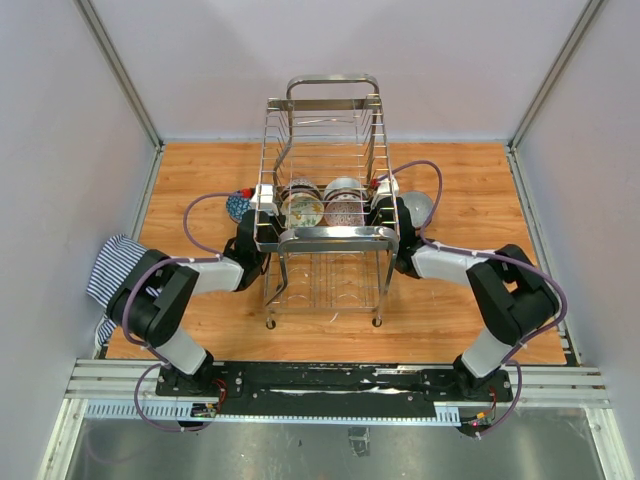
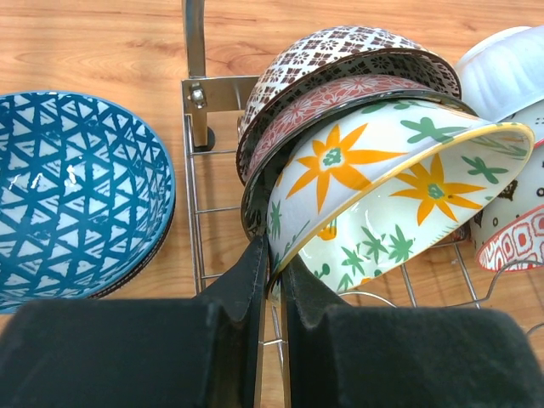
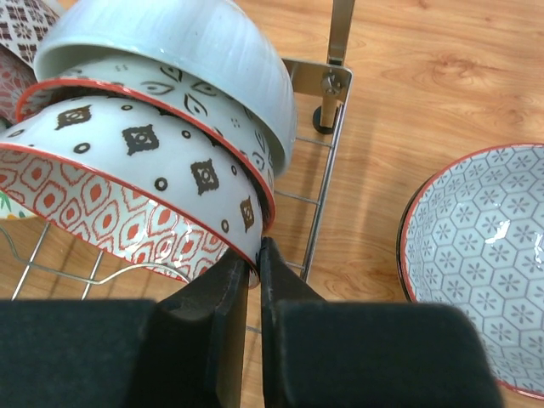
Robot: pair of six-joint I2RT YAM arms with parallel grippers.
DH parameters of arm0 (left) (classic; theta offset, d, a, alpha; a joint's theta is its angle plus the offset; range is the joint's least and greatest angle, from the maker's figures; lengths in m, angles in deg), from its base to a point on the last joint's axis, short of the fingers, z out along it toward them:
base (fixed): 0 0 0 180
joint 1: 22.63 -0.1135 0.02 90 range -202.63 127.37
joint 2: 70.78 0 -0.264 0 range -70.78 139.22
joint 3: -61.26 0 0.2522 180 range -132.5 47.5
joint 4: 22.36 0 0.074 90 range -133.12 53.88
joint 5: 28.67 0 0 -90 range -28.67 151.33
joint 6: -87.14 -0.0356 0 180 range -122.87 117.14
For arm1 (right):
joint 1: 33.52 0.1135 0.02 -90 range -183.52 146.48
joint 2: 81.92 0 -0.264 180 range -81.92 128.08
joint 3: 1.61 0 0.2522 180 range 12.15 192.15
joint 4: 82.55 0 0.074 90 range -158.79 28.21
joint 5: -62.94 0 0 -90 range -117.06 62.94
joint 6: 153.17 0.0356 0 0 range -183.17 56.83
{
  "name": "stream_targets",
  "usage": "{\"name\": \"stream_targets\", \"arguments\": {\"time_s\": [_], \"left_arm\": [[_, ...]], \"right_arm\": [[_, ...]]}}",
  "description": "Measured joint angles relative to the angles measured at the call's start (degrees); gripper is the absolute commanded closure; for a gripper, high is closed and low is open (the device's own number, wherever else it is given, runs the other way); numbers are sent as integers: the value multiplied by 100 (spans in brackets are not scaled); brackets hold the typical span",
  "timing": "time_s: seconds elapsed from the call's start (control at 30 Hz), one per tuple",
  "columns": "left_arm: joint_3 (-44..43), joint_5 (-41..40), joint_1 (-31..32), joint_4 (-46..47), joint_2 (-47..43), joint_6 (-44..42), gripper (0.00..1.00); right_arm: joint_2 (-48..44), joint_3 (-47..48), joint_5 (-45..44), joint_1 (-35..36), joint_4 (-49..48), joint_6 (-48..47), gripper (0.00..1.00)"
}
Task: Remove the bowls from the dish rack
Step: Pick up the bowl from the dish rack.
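The chrome dish rack (image 1: 330, 235) stands mid-table with several bowls tilted in two rows. My left gripper (image 2: 274, 259) is shut on the rim of the white bowl with orange flowers (image 2: 399, 191), the front one of the left row; it also shows in the top view (image 1: 302, 211). Behind it sit a pink-patterned bowl (image 2: 340, 98) and a brown-patterned bowl (image 2: 340, 51). My right gripper (image 3: 257, 255) is shut on the rim of the white bowl with red pattern inside (image 3: 127, 183), front of the right row (image 1: 345, 209). Behind it are a red-rimmed bowl (image 3: 187, 93) and a pale grey bowl (image 3: 170, 34).
A blue triangle-patterned bowl (image 2: 72, 195) (image 1: 238, 205) lies on the wood table left of the rack. A grey hexagon-patterned bowl with red rim (image 3: 484, 263) lies right of the rack (image 1: 418, 208). A striped cloth (image 1: 115, 270) hangs over the left table edge.
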Motion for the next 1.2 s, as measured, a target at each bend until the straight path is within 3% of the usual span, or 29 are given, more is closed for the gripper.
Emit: {"name": "stream_targets", "arguments": {"time_s": [0.47,1.2], "left_arm": [[157,-52,22,533,146,-168,100],[509,-258,155,1508,256,-507,100]], "right_arm": [[323,-319,-81,0,-1298,2,99],[389,-560,-83,0,-1871,-4,99]]}}
